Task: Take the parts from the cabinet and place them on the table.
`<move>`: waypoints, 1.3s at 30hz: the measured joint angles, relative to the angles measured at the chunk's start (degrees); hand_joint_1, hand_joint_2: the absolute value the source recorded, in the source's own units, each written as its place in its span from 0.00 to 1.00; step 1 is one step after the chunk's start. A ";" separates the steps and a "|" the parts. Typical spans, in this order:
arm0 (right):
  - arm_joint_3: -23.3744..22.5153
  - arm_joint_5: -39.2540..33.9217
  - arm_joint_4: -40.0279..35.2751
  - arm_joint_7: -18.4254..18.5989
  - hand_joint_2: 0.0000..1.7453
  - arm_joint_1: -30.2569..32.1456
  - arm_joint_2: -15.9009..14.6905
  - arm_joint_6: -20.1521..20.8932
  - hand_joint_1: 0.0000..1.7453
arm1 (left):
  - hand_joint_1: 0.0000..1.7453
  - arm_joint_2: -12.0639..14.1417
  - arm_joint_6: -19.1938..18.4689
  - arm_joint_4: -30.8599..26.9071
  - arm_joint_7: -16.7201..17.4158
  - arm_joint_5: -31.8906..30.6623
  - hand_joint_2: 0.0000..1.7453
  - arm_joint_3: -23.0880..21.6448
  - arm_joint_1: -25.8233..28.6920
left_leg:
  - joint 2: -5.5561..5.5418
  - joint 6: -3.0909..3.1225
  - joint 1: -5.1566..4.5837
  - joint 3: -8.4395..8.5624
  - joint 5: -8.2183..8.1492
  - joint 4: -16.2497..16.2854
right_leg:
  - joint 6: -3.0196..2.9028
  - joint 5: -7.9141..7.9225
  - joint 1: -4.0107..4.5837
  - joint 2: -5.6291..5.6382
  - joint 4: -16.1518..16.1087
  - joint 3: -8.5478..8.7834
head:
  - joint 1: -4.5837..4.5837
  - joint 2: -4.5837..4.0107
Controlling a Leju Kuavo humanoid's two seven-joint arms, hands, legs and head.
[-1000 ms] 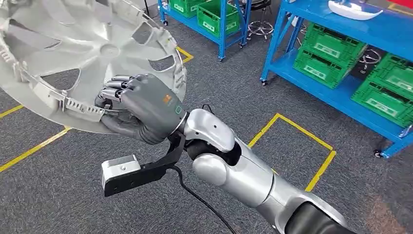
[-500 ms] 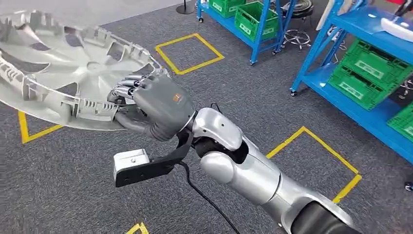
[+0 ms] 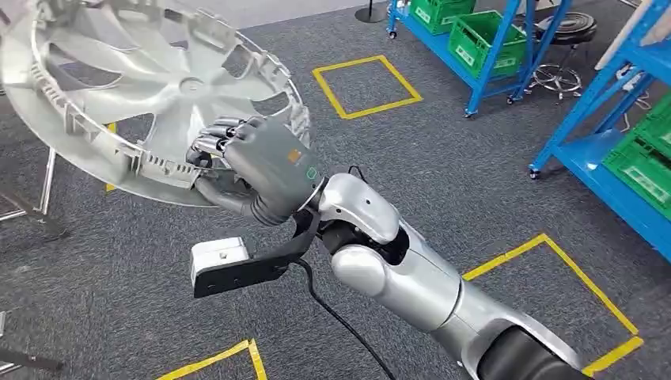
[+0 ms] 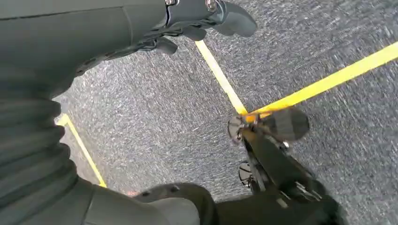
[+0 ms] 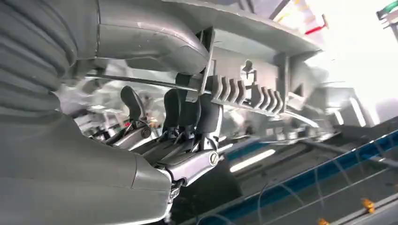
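Gripping rim of wheel cover (image 3: 150,87): right hand (image 3: 257,170) fingers (image 3: 212,136) curl over inner edge, thumb under; right wrist view confirms pinch on ribbed rim (image 5: 244,93). Cover held aloft at 10 o'clock of hand, tilted, concave side up. Left hand (image 4: 202,18) hangs over carpet, fingers partly curled, nothing held. Versus 1 s ago: whole scene shifted, blue racks (image 3: 506,47) slid toward 3-4 o'clock, so body turning. Judgement: transport phase; table not yet reached.
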 joint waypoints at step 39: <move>-0.44 -1.77 0.54 -1.60 1.00 -0.84 -1.99 -0.85 1.00 | 0.00 0.35 -0.64 -0.04 0.18 -1.01 1.00 -0.11 -1.10 | 0.09 3.90 -0.92 2.26 1.02 -5.31 | 2.04 -4.13 0.19 2.71 6.56 -3.00 | 0.29 -0.02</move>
